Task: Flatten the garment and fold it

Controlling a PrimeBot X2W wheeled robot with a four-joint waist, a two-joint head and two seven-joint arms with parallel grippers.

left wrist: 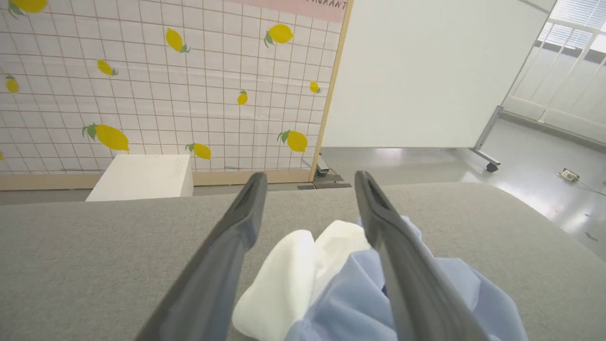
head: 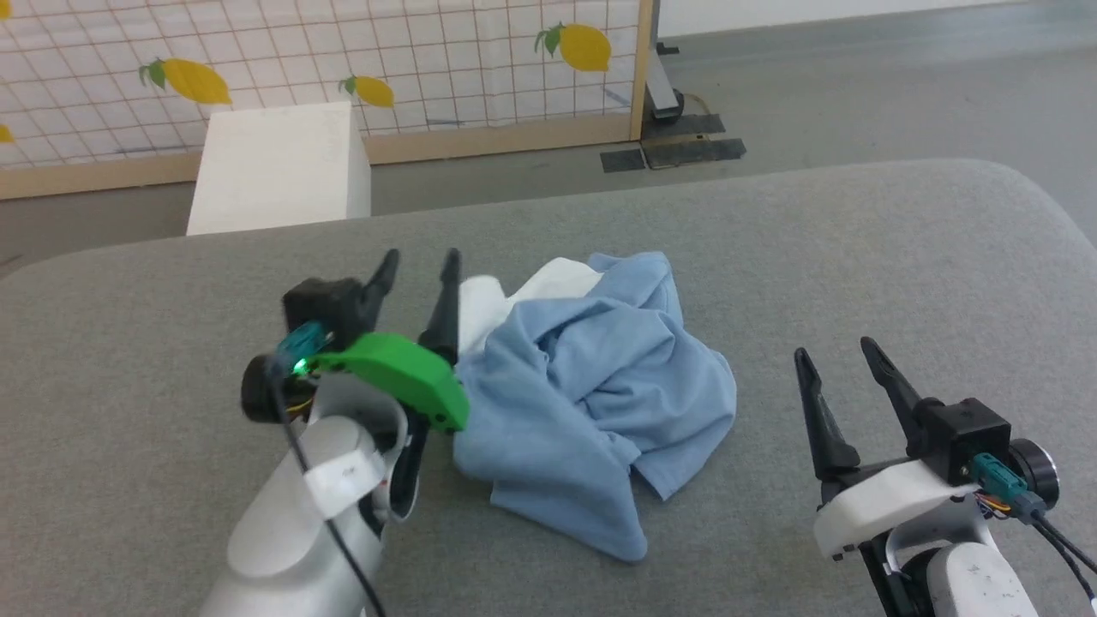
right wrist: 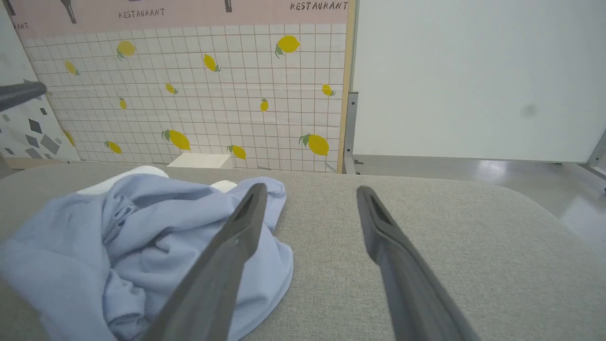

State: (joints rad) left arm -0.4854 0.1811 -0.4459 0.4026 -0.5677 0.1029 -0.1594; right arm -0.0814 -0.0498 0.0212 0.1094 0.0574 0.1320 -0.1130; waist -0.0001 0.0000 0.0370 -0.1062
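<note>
The garment (head: 591, 386) lies crumpled in a heap in the middle of the grey padded table (head: 857, 257). It is light blue, with a white part (head: 548, 283) at its far left. My left gripper (head: 421, 257) is open at the heap's left edge. Seen from the left wrist, that gripper (left wrist: 310, 176) has its fingers spread over the white fabric (left wrist: 284, 279) with nothing clamped. My right gripper (head: 834, 349) stands open over bare table to the right of the garment. In the right wrist view, this gripper (right wrist: 311, 188) is empty and the garment (right wrist: 142, 237) lies to its left.
A white box (head: 278, 167) stands on the floor past the table's far edge. Behind it is a lemon-patterned grid partition (head: 343, 60). A white panel on wheels (left wrist: 426, 71) stands to the right of the partition. Bare table surface extends to the right of the heap.
</note>
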